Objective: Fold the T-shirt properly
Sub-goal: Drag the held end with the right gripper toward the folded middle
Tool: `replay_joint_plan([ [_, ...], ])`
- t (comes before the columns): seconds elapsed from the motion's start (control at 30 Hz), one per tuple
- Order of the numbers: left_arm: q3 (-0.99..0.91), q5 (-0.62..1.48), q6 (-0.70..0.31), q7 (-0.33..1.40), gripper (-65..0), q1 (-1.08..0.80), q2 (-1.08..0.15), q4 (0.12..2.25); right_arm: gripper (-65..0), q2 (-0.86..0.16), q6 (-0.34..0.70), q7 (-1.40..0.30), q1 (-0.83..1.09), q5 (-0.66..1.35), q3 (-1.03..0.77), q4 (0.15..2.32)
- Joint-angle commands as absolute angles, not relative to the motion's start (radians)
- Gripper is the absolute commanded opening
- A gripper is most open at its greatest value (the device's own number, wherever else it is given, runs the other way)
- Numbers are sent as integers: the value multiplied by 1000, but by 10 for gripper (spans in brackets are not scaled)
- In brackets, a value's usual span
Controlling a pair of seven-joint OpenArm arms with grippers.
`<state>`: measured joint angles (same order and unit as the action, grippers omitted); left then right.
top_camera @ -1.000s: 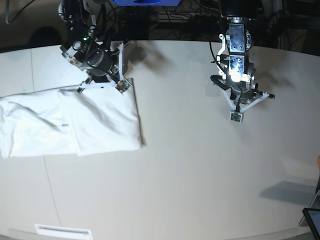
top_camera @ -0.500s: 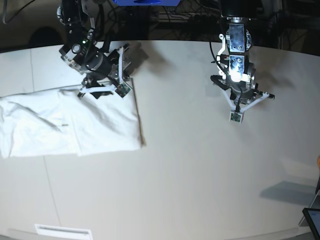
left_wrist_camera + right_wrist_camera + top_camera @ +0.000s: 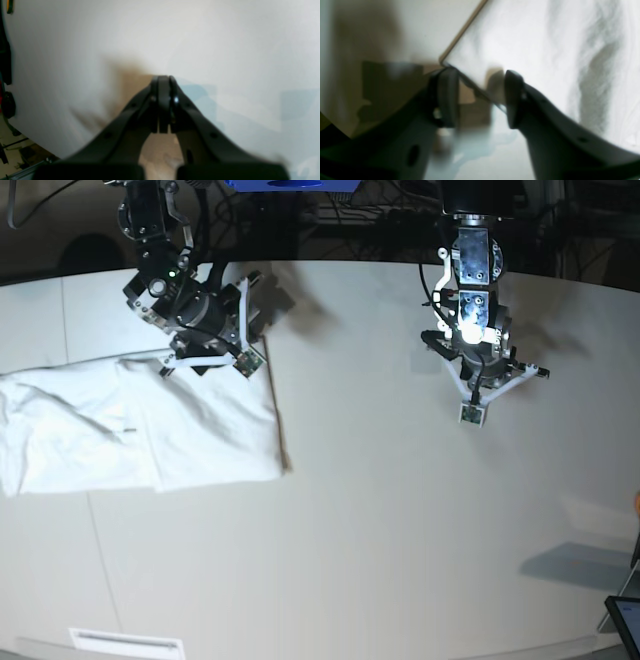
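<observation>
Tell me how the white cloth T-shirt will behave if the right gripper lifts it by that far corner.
The white cloth T-shirt will probably droop: it lies wrinkled and limp. Its folded layers may slide apart, since only a thin edge sits between the right gripper's parted jaws. It looks light, so the table should not hold it back much.

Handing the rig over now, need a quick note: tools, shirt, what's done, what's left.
Left tool: shut, empty, hanging over bare table, away from the shirt.
Right tool: jaws apart, at the shirt's far right corner; the cloth edge runs between the fingers, not pinched.
T-shirt: partly folded, white side up, a flat band at the table's left; its left end runs out of the base view.
Done: some folding, shirt lies flat and fairly neat.
Left: probably at least one more fold to make it compact; check the hidden left end first.
</observation>
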<state>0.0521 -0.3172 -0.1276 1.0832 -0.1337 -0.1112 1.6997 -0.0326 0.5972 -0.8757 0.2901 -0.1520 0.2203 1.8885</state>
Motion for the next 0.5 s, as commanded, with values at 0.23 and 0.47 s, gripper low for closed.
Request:
replay_joint_plan([
  [0.23, 53, -285, -139, 1106, -650, -136, -113, 1698, -624, -31, 593, -869, 280, -142, 220, 1902],
  [0.47, 53, -285, -139, 1106, -650, -136, -113, 1698, -646, -27, 593, -932, 291, -142, 220, 1954],
])
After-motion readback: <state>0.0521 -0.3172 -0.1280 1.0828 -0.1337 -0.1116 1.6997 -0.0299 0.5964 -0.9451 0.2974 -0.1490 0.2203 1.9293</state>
